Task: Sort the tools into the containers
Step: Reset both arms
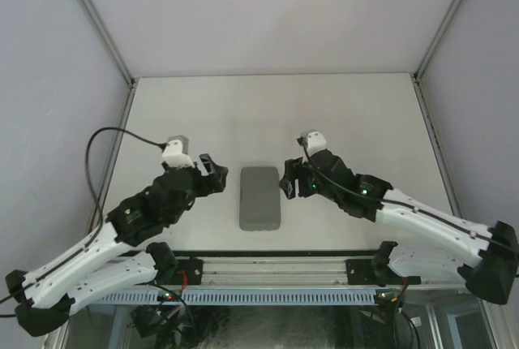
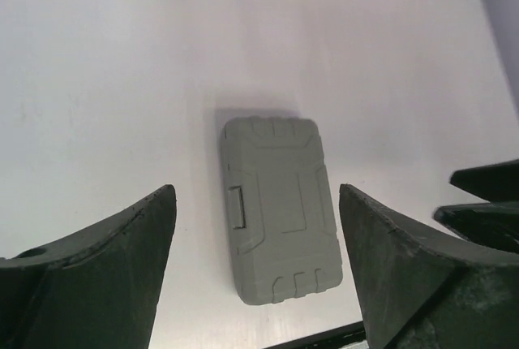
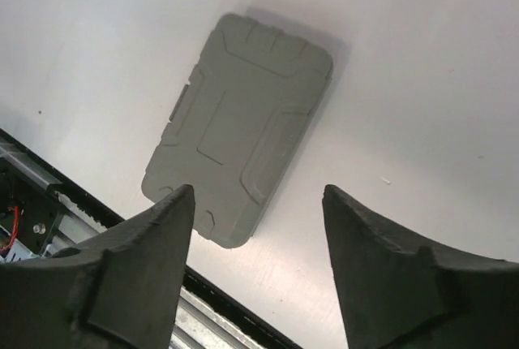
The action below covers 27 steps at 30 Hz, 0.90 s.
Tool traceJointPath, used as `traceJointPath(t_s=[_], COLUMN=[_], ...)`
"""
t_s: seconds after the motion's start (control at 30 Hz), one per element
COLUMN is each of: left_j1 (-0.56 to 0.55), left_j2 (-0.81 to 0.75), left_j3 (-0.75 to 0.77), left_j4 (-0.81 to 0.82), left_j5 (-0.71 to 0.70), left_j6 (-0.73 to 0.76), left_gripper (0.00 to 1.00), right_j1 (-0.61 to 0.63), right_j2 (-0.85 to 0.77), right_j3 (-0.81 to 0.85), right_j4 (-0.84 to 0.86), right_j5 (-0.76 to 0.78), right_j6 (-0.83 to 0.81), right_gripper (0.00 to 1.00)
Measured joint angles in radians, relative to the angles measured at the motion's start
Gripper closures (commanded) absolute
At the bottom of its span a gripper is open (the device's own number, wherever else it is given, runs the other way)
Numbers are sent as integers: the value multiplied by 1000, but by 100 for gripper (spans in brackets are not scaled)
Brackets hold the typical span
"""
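The grey tool case (image 1: 259,198) lies closed and flat on the table, near its front edge, between my two arms. It also shows in the left wrist view (image 2: 280,207), latch on its left side, and in the right wrist view (image 3: 237,126). My left gripper (image 1: 212,172) is open and empty, hovering just left of the case. My right gripper (image 1: 287,180) is open and empty, hovering just right of it. Neither touches the case. No tools are in view.
The white table (image 1: 276,114) is walled by grey panels on three sides. The metal rail (image 1: 276,272) with the arm bases runs along the front edge, close below the case. The right gripper's fingers (image 2: 486,203) show at the right edge of the left wrist view.
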Motion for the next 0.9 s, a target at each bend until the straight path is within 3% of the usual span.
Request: traceJointPath(t_s=[0.13,0.3,0.5,0.9], left_j1=[2,5,5,5], left_j2=[-159,-285,-351,-377], left_j3=[-6,25,77,80], left_j4=[-52,-164,-294,-353], left_j5=[-70,-161,-241,-269], left_j6=[15,37,74,124], left_gripper=[1,0,0,0], right_j1=[20,21,21,21], right_j2=[-174,-431,-688,-889], right_j3=[0,0,0,-72], right_j4=[-50,-113,-230,-416], right_j5=[85,196,345,498], right_j6=[-23,-38,-29,71], right_gripper=[21,0,0,0])
